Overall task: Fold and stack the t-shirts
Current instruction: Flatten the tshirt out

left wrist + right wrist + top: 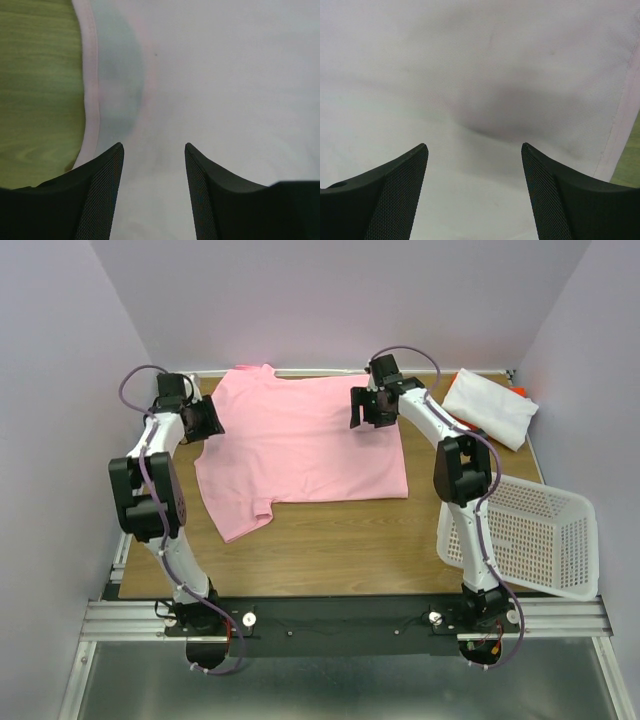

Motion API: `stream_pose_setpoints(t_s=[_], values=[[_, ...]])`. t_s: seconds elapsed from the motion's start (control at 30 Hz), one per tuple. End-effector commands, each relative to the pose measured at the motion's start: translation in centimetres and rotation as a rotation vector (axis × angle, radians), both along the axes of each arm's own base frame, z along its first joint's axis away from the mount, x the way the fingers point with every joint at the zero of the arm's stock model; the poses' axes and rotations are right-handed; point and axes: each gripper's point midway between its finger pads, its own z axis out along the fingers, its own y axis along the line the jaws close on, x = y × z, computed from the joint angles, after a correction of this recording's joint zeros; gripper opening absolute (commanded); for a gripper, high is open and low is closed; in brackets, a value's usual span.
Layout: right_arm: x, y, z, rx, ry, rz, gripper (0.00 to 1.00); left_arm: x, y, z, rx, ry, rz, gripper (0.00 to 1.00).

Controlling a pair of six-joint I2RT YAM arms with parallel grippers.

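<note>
On the tabletop (pixel 350 550), laid flat for folding: pink t-shirt (pixel 300 445), left jaws spread and empty over its left edge, right jaws likewise over its right edge, seemingly poised to pinch both sides together. At the far right corner, parked clear of the work: white t-shirt (pixel 490 405), folded, probably starting the stack.

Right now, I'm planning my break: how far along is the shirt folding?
Done: the white t-shirt lies folded at the far right corner. In hand: the left gripper and right gripper hover open over the spread-out pink t-shirt. Left: folding it and stacking it.
</note>
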Motion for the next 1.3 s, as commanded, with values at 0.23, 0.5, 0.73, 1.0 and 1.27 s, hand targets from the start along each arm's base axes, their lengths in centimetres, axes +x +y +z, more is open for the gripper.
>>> stream_pose_setpoints(t_s=[0.23, 0.5, 0.73, 1.0, 1.27], values=[[-1.1, 0.9, 4.0, 0.068, -0.024, 0.025, 0.82, -10.9, 0.6, 0.8, 0.077, 0.049, 0.204, 0.60], [-4.0, 0.1, 3.9, 0.067, 0.030, 0.020, 0.82, -19.8, -0.4, -1.4, 0.059, 0.156, 0.365, 0.60], [-6.9, -1.4, 4.0, 0.034, 0.059, 0.019, 0.82, -22.7, -2.5, -2.6, 0.032, 0.213, 0.406, 0.60], [-9.5, -3.2, 3.7, -0.006, 0.083, 0.019, 0.82, -24.4, -4.9, -3.5, -0.005, 0.254, 0.419, 0.53], [-10.6, -3.0, 4.4, 0.033, 0.092, 0.030, 0.82, -24.5, -5.3, -4.4, 0.053, 0.317, 0.435, 0.53]])
